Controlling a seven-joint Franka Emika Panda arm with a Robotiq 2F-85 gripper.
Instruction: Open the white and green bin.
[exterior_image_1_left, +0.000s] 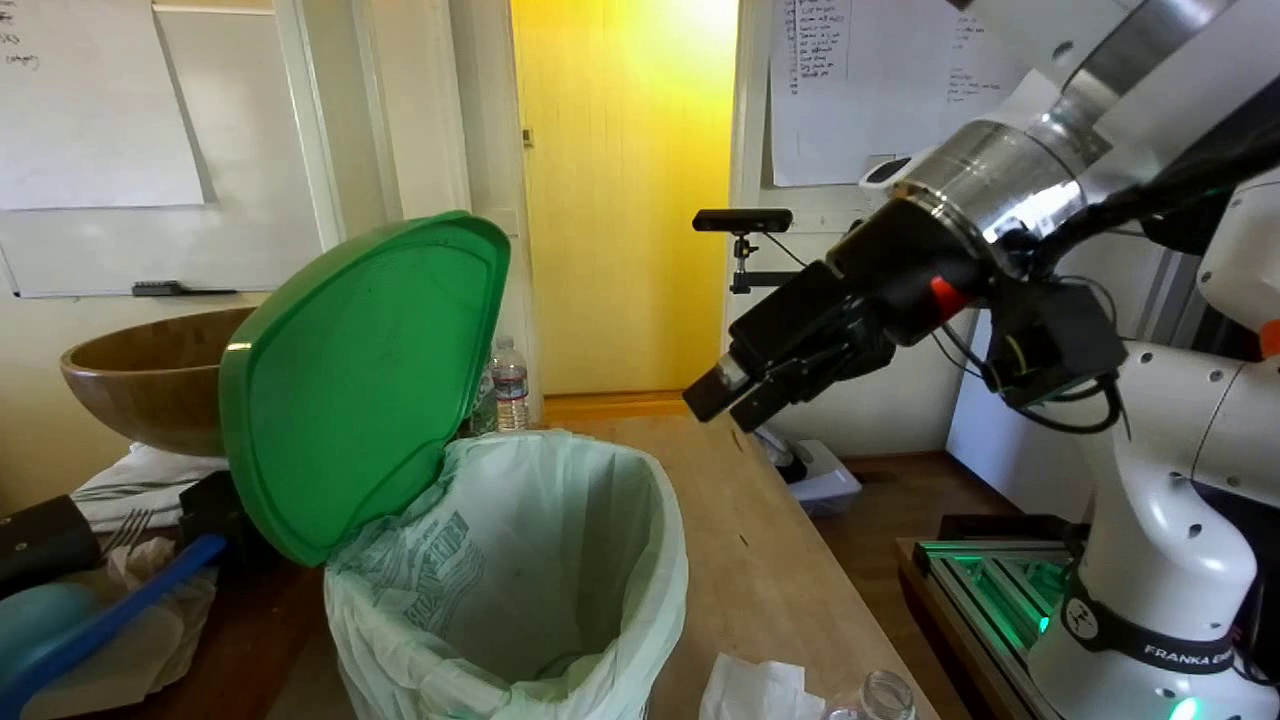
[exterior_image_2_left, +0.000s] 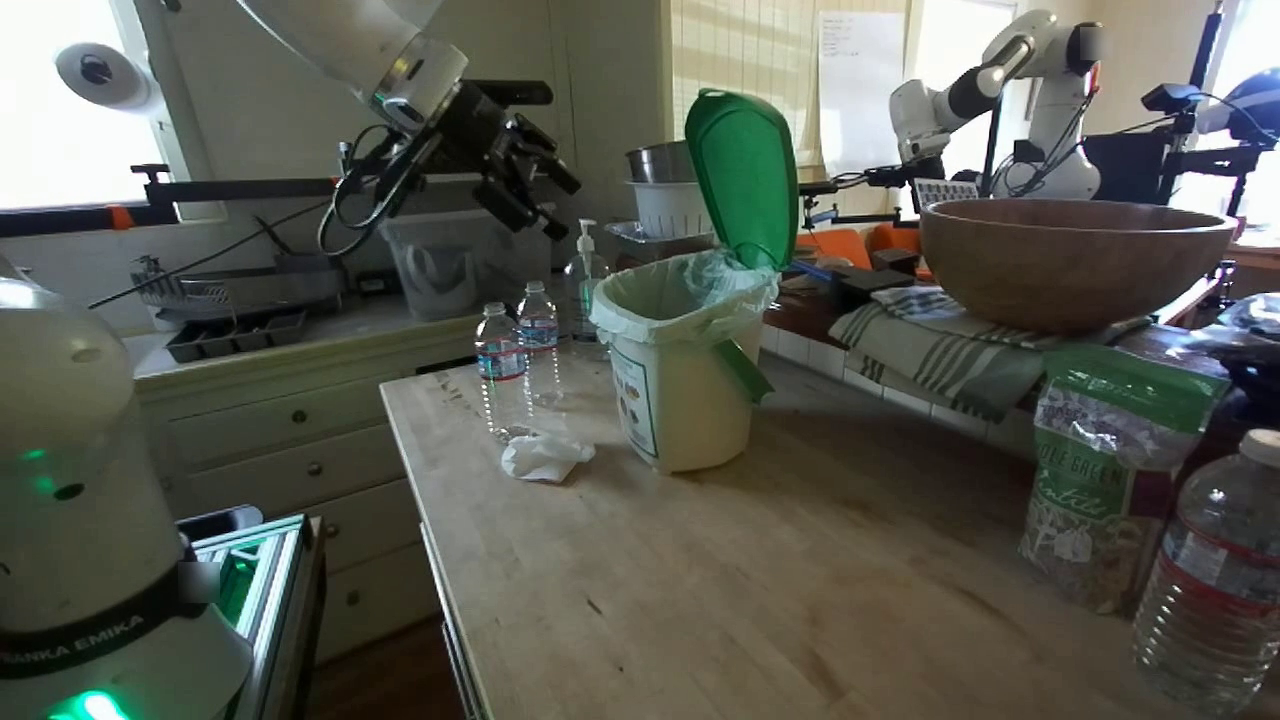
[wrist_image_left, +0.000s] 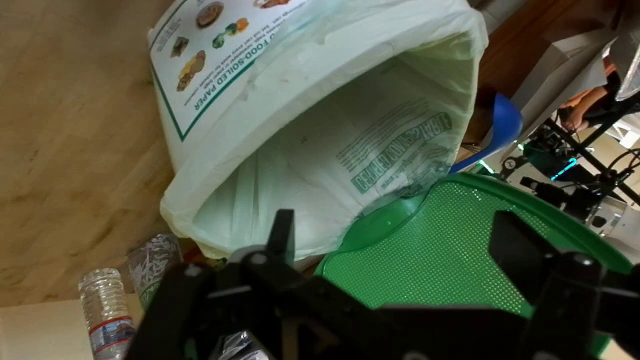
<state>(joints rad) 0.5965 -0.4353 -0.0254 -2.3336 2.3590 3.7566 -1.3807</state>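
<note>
The white and green bin (exterior_image_2_left: 690, 400) stands upright on the wooden counter, its crinkled translucent liner (wrist_image_left: 310, 165) folded over the rim. Its green lid (exterior_image_1_left: 370, 390) is swung up and tilted back in both exterior views, so the inside of the liner shows. In an exterior view my gripper (exterior_image_1_left: 728, 402) hangs in the air to the right of the lid, apart from it and above rim height. The wrist view shows the gripper (wrist_image_left: 393, 220) with fingers wide apart and nothing held between them; the lid's perforated underside (wrist_image_left: 415, 260) lies beyond them.
A wooden bowl (exterior_image_2_left: 1075, 260) sits on a striped cloth (exterior_image_2_left: 940, 345) behind the counter. Two water bottles (exterior_image_2_left: 500, 370) and a crumpled tissue (exterior_image_2_left: 545, 457) are near the bin. A green snack pouch (exterior_image_2_left: 1110, 480) and another bottle (exterior_image_2_left: 1215, 580) stand at the counter's end.
</note>
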